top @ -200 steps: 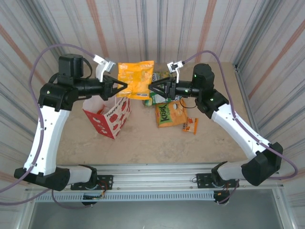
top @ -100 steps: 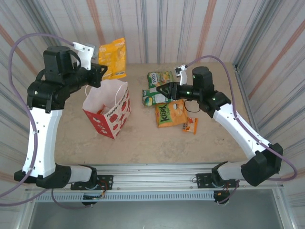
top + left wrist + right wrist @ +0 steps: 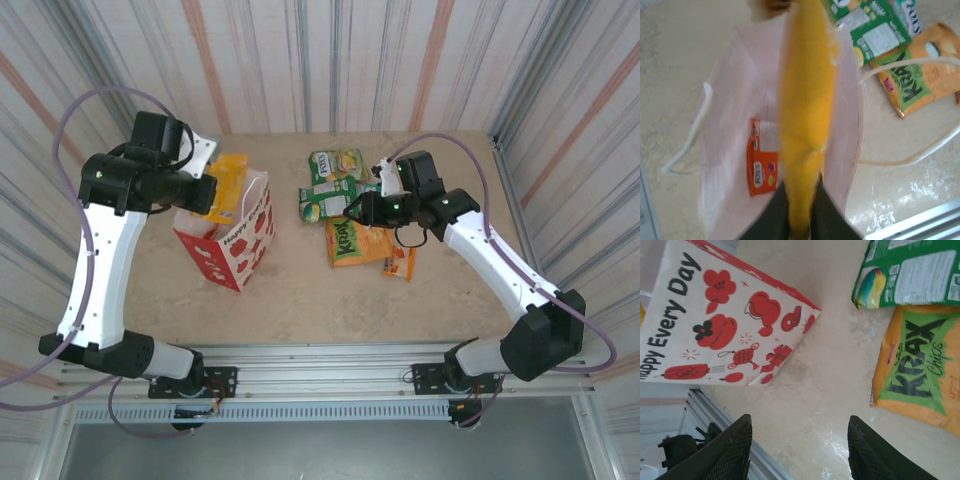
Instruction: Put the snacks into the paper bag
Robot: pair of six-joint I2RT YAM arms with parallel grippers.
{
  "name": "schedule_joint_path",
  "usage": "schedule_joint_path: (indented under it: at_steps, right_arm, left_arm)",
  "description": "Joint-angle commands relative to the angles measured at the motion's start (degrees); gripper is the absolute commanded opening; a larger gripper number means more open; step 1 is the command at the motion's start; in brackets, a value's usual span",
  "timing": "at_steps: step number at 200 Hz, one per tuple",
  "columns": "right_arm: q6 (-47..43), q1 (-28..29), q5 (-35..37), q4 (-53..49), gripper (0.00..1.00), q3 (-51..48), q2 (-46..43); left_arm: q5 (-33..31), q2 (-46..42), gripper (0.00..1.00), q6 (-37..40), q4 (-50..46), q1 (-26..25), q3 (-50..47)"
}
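The yellow packet (image 3: 805, 100) sits in the mouth of the bag (image 3: 725, 105), its near end between the fingers of the left hand (image 3: 800, 205), whether pinched I cannot tell, so it may catch the rim and topple the bag; the right hand (image 3: 800, 437) hovers open and empty over the surface (image 3: 830, 370).

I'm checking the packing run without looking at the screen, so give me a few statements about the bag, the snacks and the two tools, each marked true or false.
1. The yellow packet sits between the left tool's fingers over the paper bag's open mouth. True.
2. The paper bag is empty inside. False: a small orange packet lies on its bottom.
3. The right tool grips the Krax packet. False: its jaws stand open on nothing, and that packet lies flat on the table.
4. The bag's print includes "Every Day". True.
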Motion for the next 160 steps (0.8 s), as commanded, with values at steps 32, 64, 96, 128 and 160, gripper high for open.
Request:
schedule_joint_path:
  at_steps: [32, 64, 96, 128, 160]
  right_arm:
    - [-1.6, -0.6, 1.2, -4.6, 0.52, -0.2, 0.0]
    - [-1.2, -0.7, 0.5, -4.6, 0.52, -0.5, -0.1]
    - [-0.9, -0.7, 0.1, -4.5, 0.52, -1.0, -0.6]
    - [-0.7, -0.6, -0.3, -3.8, 0.53, -2.2, -1.0]
    - [0.4, -0.7, -1.5, -2.2, 0.52, -3.1, -1.2]
  left_arm:
    - [5.5, 2.2, 0.57, -0.4, -0.5, -2.4, 1.7]
    - [9.0, 5.2, 0.57, -1.6, 2.2, -3.8, 2.4]
    - [6.4, 8.9, 0.56, -2.3, -0.8, -5.9, 2.6]
    - [7.5, 8.8, 0.57, -2.6, -0.1, -5.9, -0.9]
    - [8.0, 10.4, 0.53, -3.5, 1.7, -5.9, -1.8]
